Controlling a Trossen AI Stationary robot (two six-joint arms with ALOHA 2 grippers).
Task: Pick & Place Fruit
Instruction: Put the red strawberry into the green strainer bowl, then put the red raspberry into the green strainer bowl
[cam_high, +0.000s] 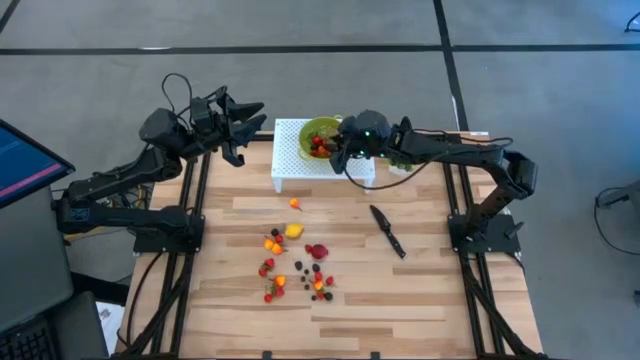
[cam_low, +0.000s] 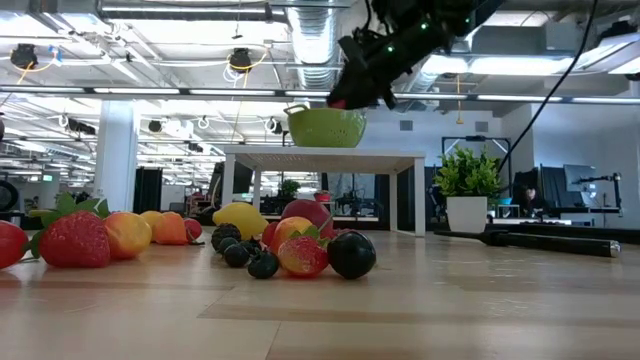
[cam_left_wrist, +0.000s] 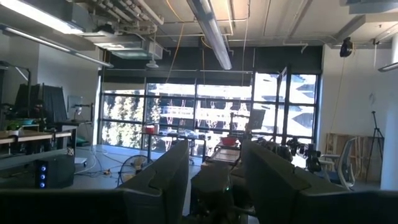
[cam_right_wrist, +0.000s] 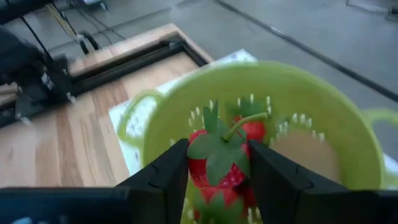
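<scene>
A green bowl (cam_high: 318, 130) stands on a white perforated stand (cam_high: 290, 165) at the table's far edge, with red fruit (cam_right_wrist: 254, 128) inside. My right gripper (cam_high: 326, 146) hangs over the bowl (cam_right_wrist: 311, 118), shut on a red strawberry (cam_right_wrist: 217, 163) with green leaves. Several small fruits (cam_high: 295, 262), red, orange, yellow and dark, lie scattered on the wooden table's middle (cam_low: 290, 245). My left gripper (cam_high: 248, 118) is raised past the far left corner, open, with nothing between its fingers (cam_left_wrist: 214, 180). My right gripper pinches the strawberry's two sides (cam_right_wrist: 194, 169) between its two fingers, with the leafy top facing the wrist. The fingers come from the table's right, slanting down. The strawberry (cam_low: 338, 102) is lifted clear, just above the bowl's rim (cam_low: 325, 113).
A black knife (cam_high: 388, 230) lies on the table's right half. A small green potted plant (cam_low: 468, 190) stands at the far right beside the stand. Bare wood lies along the near edge and the left side.
</scene>
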